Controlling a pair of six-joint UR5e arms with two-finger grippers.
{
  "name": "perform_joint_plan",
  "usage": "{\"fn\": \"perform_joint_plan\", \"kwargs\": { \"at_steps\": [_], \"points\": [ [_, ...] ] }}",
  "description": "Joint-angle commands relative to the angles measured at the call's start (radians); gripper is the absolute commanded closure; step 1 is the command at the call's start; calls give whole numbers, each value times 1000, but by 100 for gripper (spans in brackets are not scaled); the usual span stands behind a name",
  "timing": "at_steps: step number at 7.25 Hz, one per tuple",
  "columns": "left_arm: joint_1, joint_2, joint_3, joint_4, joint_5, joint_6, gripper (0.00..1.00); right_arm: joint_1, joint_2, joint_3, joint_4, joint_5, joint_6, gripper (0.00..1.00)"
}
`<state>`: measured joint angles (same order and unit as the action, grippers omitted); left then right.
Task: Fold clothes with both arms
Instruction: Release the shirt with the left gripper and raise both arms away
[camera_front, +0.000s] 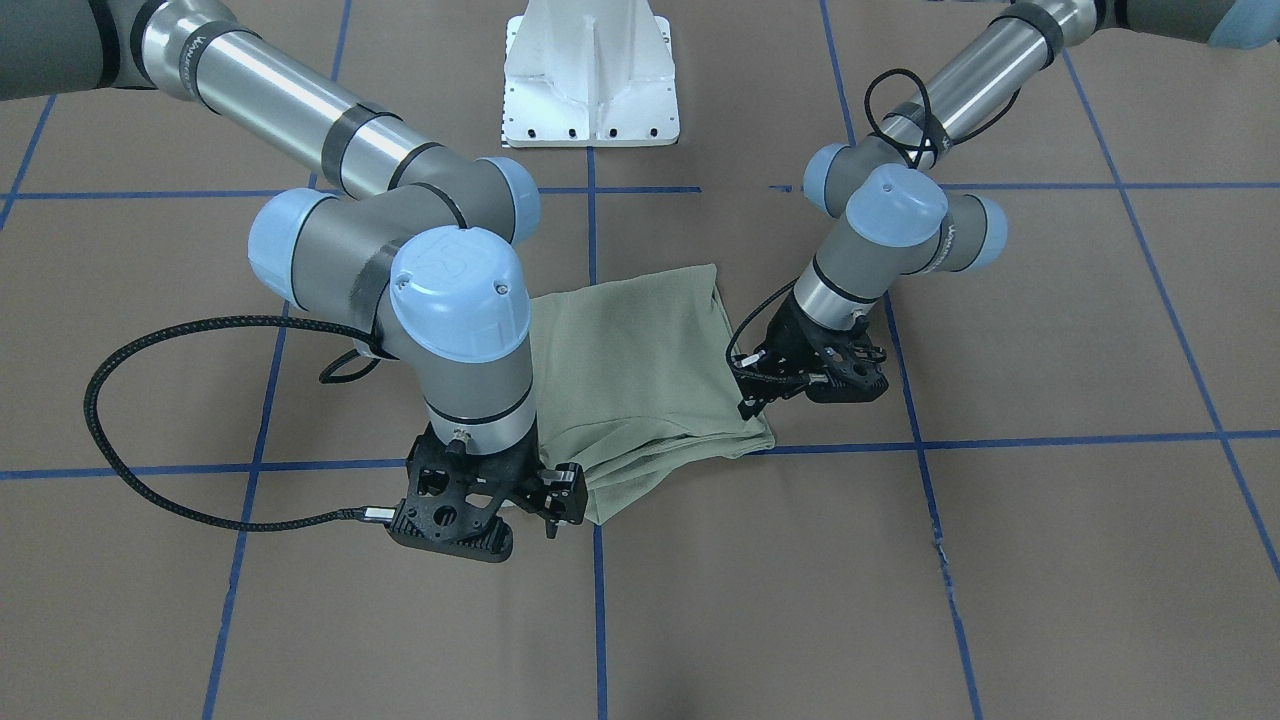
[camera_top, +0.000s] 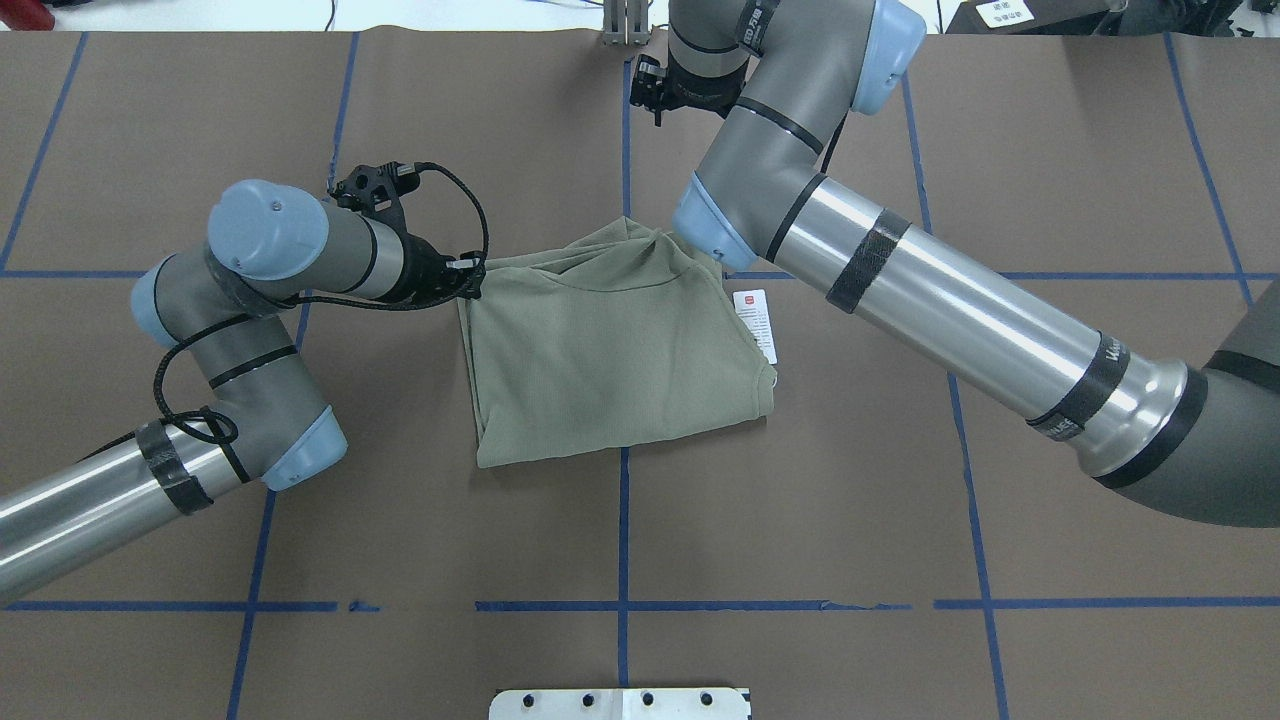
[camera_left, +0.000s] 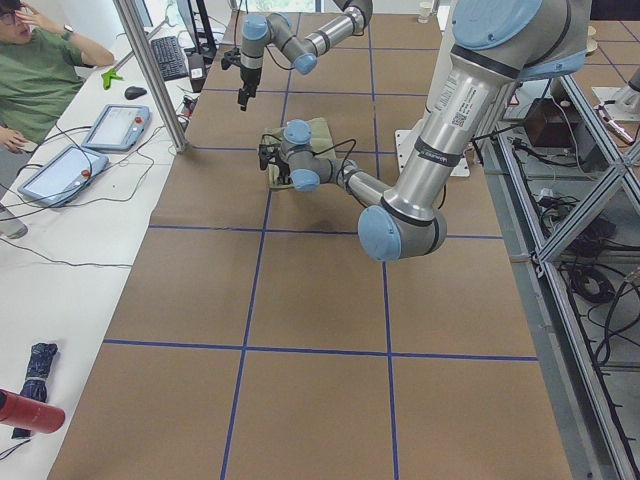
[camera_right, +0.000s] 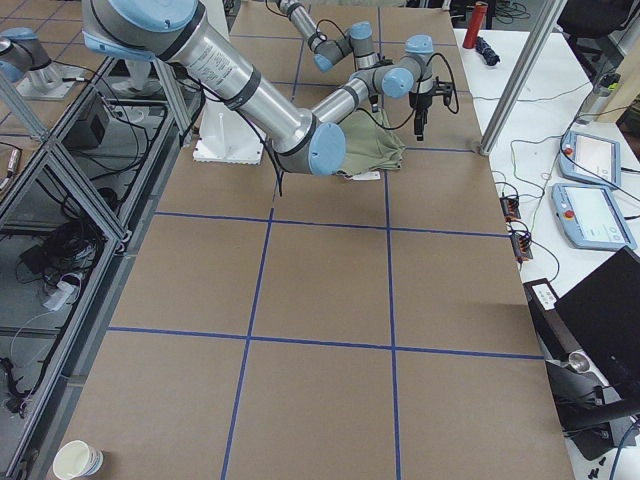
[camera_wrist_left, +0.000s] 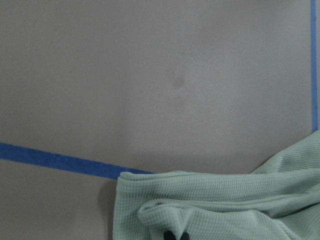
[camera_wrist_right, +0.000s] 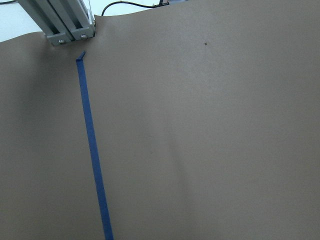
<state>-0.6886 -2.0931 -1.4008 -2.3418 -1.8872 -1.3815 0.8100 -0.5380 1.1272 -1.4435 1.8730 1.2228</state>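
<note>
The pale sage-green shirt (camera_top: 610, 350) lies folded into a rough rectangle at the table's middle (camera_front: 640, 370). Its white hang tag (camera_top: 757, 322) with a red mark sticks out at the right edge. My left gripper (camera_top: 470, 285) is low at the shirt's far left corner (camera_front: 760, 395). In the left wrist view its fingertips (camera_wrist_left: 176, 235) are pinched together on a fold of the shirt (camera_wrist_left: 225, 205). My right gripper (camera_top: 652, 95) hangs well above the table beyond the shirt's far edge (camera_front: 562, 500). It is empty and looks open, and the right wrist view shows bare table and the foot of a metal post.
The white pedestal base (camera_front: 590, 75) stands on the robot's side of the table. Blue tape lines (camera_top: 622, 530) cross the brown table cover. An aluminium post (camera_wrist_right: 62, 22) stands at the far table edge. An operator (camera_left: 40, 70) and tablets (camera_left: 115, 125) are beyond that edge.
</note>
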Motion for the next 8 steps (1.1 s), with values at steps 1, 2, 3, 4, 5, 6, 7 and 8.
{"fn": "perform_joint_plan", "kwargs": {
  "at_steps": [1,2,3,4,5,6,7,8],
  "points": [
    [-28,8,12,1,2,76,100,0,-8,10,0,0,0,0],
    [-34,4,44,-1,5,82,100,1,-10,10,0,0,0,0],
    [-38,-8,69,-8,37,97,100,1,-11,10,0,0,0,0],
    [-54,-28,95,-4,48,152,100,1,-11,10,0,0,-2,0],
    [-80,-69,130,-4,48,174,100,3,-11,10,0,0,-2,0],
    [-86,-115,176,-4,48,182,100,3,-11,10,0,0,-2,0],
    [-86,-128,192,-7,48,183,100,3,-14,10,0,0,-2,0],
    [-88,-127,191,-13,46,218,100,3,-29,10,0,2,-24,0]
  ]
}}
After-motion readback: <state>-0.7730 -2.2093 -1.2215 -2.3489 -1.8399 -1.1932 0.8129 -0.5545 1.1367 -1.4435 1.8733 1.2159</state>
